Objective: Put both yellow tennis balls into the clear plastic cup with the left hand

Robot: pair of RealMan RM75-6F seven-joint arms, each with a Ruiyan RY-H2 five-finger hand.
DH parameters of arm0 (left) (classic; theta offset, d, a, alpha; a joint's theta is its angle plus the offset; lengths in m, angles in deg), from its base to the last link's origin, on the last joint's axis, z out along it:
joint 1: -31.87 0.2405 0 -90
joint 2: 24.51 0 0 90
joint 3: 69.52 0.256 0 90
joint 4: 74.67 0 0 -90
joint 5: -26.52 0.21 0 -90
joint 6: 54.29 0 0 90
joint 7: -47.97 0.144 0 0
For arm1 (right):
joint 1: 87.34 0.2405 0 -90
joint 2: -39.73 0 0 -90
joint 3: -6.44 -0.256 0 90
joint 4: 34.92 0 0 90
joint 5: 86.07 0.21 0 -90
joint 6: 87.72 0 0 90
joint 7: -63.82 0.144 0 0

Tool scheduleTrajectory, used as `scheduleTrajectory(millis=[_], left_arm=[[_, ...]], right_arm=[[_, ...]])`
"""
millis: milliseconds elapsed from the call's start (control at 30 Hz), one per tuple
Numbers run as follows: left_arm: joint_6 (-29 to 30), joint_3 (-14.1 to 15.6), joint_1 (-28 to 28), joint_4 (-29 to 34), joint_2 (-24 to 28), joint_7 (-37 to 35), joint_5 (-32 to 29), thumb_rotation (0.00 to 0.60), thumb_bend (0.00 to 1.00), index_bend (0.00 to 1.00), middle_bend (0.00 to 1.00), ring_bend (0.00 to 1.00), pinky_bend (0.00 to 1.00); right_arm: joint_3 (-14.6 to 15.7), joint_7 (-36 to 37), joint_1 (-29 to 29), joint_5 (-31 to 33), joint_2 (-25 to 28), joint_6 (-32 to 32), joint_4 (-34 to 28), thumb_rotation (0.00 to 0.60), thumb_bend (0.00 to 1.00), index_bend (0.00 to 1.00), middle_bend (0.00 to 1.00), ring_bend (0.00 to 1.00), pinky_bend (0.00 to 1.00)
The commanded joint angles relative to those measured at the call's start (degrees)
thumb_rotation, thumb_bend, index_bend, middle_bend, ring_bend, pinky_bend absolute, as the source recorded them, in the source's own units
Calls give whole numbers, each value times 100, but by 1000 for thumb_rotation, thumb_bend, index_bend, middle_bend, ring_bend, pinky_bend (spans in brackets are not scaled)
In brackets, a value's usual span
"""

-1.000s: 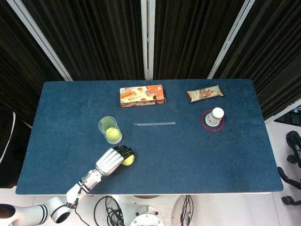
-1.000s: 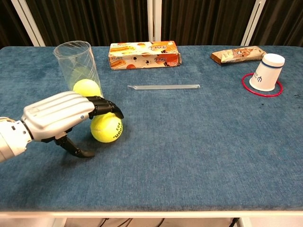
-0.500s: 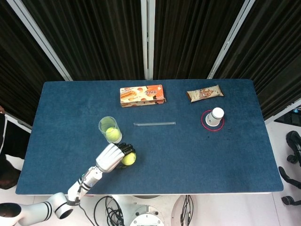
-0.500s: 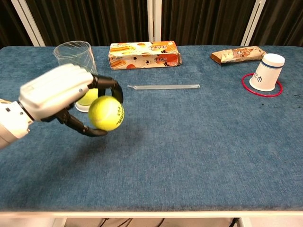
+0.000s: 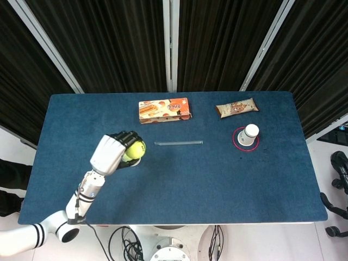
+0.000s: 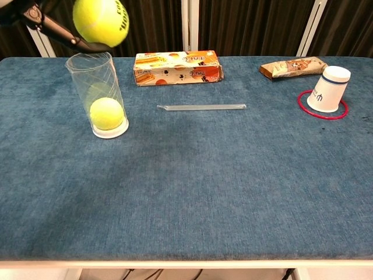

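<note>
My left hand [image 5: 111,153] holds a yellow tennis ball [image 5: 135,149] in the air above the clear plastic cup [image 6: 97,93]. In the chest view that held ball [image 6: 100,21] hangs just over the cup's rim, with only dark fingers [image 6: 53,30] showing at the top left edge. The other yellow tennis ball [image 6: 106,113] lies inside the upright cup at its bottom. In the head view the hand and ball cover most of the cup. My right hand is in neither view.
An orange snack box [image 5: 164,110] lies at the back centre, a wrapped snack bar [image 5: 236,107] at the back right. A clear straw [image 5: 179,143] lies mid-table. A white paper cup [image 5: 249,134] stands upside down on a red ring [image 5: 237,142] on the blue table [image 5: 228,179].
My left hand lifted the tennis ball off the table and carried it up and back, from in front of the cup to directly over its mouth.
</note>
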Motion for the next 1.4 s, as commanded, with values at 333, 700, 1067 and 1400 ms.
scheduleTrajectory(millis=[333, 700, 1067, 1400], left_arm=[[-527, -77, -24, -253, 175, 64, -707, 600, 206, 620, 617, 597, 793], [-778, 17, -35, -178, 350, -270, -865, 600, 139, 258, 292, 228, 452], [-456, 9, 77, 18, 539, -497, -732, 600, 117, 153, 183, 126, 359], [282, 667, 909, 929, 1392, 295, -354, 600, 101, 252, 183, 124, 328]], right_arm=[[-16, 76, -56, 59, 12, 59, 86, 600, 276, 0, 0, 0, 0], [-39, 57, -34, 131, -11, -23, 103, 600, 276, 0, 0, 0, 0], [-41, 37, -39, 104, -29, 0, 83, 600, 276, 0, 0, 0, 0], [-51, -8, -92, 59, -3, 145, -27, 600, 275, 0, 0, 0, 0]])
